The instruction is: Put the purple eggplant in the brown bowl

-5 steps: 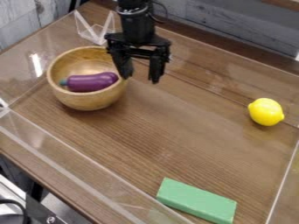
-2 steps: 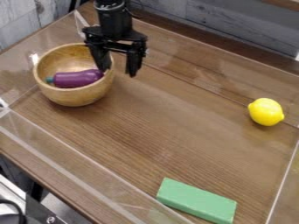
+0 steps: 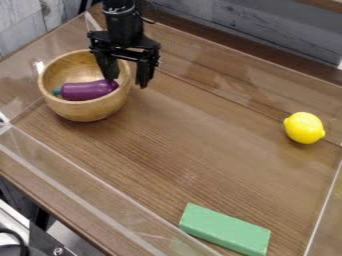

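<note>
Purple eggplant (image 3: 88,90): one, glossy, lying inside the brown bowl (image 3: 56,71) on its floor, long axis running roughly left to right across the picture with a slight upward tilt toward the right; the right end sits nearer the bowl's right wall, the left end toward the bowl's middle-left. Its stem cap can be made out at the left end. Brown bowl: one, round, light wood with thick rim, standing upright on the wooden table (image 3: 187,150) in the upper left part of the view, near the table's back-left corner. Gripper (image 3: 123,71): black, pointing straight down, poised over the bowl's right rim just beside the eggplant's right end; fingers spread wide, nothing between them, and not touching the eggplant. Yellow lemon (image 3: 305,128): one, resting on the table at the far right, well apart from the bowl. Green rectangular block (image 3: 226,230): one, lying flat near the front edge, lower right of centre, well apart from all other items.
</note>
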`<state>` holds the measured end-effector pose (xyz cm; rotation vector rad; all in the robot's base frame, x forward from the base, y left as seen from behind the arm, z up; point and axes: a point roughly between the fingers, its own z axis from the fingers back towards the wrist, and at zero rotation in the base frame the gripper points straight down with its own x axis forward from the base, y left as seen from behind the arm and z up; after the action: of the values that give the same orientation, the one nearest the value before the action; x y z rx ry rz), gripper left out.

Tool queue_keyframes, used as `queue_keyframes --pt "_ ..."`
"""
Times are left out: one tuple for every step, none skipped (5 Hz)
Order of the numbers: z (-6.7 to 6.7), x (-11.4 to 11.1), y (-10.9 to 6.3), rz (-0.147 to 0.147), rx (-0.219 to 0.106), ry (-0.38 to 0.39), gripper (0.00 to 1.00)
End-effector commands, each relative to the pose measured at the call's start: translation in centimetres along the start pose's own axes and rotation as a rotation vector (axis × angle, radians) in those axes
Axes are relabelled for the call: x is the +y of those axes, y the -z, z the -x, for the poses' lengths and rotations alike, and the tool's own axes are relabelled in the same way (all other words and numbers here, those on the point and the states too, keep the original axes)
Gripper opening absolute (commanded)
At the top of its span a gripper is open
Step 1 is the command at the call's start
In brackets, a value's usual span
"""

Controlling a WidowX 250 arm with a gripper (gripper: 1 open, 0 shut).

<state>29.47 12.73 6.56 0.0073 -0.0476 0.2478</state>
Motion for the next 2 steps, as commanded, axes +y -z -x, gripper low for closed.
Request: queue_keyframes --pt "-1.11 0.88 -1.08 -0.029 -0.055 -0.011 1.0" --pt "-1.16 1.14 -0.48 -0.043 -0.049 -0.015 1.0"
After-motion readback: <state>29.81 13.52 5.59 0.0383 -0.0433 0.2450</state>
